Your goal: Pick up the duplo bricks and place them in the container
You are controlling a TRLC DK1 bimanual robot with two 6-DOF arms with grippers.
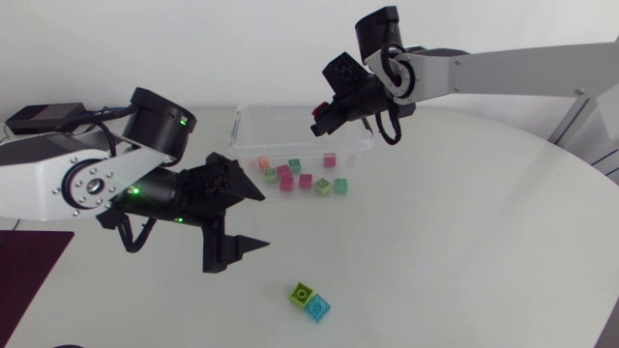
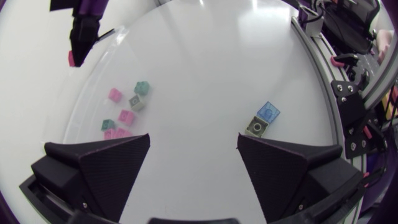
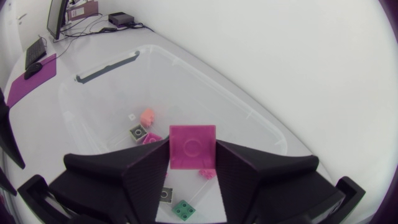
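Brick [image 3: 193, 147] in right fingers [image 3: 144, 171] — over container [image 3: 252, 115]

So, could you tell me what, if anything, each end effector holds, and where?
Right end effector: a magenta brick, clamped by its two opposite sides. Left end effector: nothing, open.

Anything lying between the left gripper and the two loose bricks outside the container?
No, only bare table between the left gripper and the green brick and blue brick; head and left wrist views agree.

White links [image 1: 44, 179], black joints [image 1: 160, 121], looping black cables [image 1: 390, 126].
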